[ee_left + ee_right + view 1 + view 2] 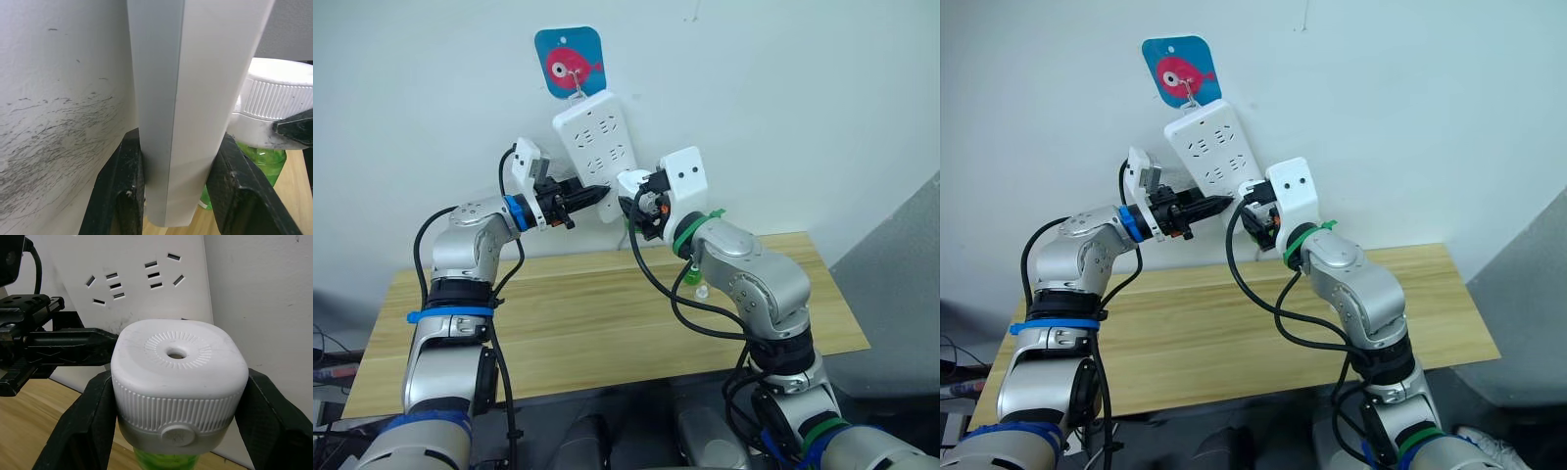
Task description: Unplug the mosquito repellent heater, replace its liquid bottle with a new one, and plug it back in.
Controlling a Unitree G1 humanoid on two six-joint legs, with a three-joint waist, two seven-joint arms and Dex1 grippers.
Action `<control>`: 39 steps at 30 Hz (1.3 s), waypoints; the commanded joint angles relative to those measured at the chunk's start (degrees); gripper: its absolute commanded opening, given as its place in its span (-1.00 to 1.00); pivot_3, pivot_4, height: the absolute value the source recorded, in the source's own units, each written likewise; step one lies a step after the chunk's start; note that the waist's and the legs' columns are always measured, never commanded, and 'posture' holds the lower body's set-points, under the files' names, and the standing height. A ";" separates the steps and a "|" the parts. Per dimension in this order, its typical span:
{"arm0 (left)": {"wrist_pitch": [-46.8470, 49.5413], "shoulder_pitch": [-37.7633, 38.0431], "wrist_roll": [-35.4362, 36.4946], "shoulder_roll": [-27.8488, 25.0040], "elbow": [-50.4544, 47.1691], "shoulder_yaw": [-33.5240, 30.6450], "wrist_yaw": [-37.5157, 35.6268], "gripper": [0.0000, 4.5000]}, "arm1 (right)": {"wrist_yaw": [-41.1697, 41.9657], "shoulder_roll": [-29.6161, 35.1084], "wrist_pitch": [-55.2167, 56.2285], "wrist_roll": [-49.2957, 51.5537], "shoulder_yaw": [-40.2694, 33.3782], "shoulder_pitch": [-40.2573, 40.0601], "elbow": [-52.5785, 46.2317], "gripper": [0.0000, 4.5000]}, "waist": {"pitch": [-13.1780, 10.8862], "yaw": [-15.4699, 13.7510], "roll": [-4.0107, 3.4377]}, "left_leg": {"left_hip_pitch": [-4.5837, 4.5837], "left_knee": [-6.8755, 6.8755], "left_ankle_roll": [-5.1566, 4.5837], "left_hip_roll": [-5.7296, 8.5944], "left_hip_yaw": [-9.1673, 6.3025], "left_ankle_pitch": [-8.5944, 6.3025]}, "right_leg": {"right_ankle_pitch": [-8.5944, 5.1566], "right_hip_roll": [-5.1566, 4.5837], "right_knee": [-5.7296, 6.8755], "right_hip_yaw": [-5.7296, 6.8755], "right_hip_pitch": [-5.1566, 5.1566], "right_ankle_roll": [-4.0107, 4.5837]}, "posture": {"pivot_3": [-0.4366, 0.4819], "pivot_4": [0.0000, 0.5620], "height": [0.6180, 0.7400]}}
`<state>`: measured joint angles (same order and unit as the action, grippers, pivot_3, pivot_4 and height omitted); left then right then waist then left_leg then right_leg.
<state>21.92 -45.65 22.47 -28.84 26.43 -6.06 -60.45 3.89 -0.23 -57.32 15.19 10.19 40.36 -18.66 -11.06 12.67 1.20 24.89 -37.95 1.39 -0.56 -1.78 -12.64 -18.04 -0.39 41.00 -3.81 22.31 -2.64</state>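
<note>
Heater (pixel 178 382) sits clamped in right gripper (pixel 176 416); left gripper (pixel 178 196) pinches power strip (pixel 595 147).

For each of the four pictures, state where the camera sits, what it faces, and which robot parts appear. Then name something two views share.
Left eye view: on the head, facing down at the power strip, wooden table and both arms.
Right eye view: beside it, same scene.
Left wrist view: looks along the left hand, clamped on the strip's lower end.
Right wrist view: looks along the right hand, gripping the mosquito repellent heater.
Shared: both wrist views show the heater and its green bottle.
</note>
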 commanded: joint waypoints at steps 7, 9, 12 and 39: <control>0.91 0.70 1.58 0.61 -4.93 1.39 -2.89 -0.42 | 2.56 -0.93 3.74 -0.54 -0.95 3.86 5.60 0.32 | 0.34 0.76 0.00 | -0.06 -0.01 0.01 -0.02 0.00 0.00 | 0.00 0.02 0.09 -0.01 -0.01 0.00 | -0.55 -0.56 1.00; 1.13 0.80 1.59 0.63 -5.08 1.38 -3.02 -0.42 | 2.86 -1.03 4.54 -0.78 -1.05 4.51 6.97 0.32 | 0.36 0.97 0.00 | -0.06 0.00 0.01 -0.02 -0.01 0.00 | 0.00 0.02 0.10 0.01 -0.01 0.00 | -0.55 -0.56 1.00; 1.48 0.85 1.65 0.70 -5.28 1.33 -3.06 -0.42 | 3.35 -1.07 6.13 -1.30 -1.01 5.69 9.31 0.32 | 0.36 1.31 0.00 | -0.06 0.00 0.01 -0.02 -0.02 0.00 | 0.00 0.02 0.10 0.01 -0.01 0.00 | -0.54 -0.56 1.00; -4.61 -1.92 -0.98 -1.00 4.18 -2.99 1.92 -0.42 | 9.19 6.70 -1.61 0.18 0.05 -0.35 -5.37 1.00 | 0.61 0.91 0.00 | 0.00 0.03 0.01 0.16 -0.21 0.00 | 0.00 -0.18 0.03 0.15 -0.05 0.00 | -0.54 -0.53 1.00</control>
<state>18.51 -45.97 21.52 -28.80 29.91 -6.97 -60.43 11.69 6.04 -57.98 14.22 10.39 40.10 -19.80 -10.45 13.59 1.20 24.89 -37.91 1.40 -0.40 -1.99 -12.64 -18.04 -0.56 41.04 -3.66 22.26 -2.64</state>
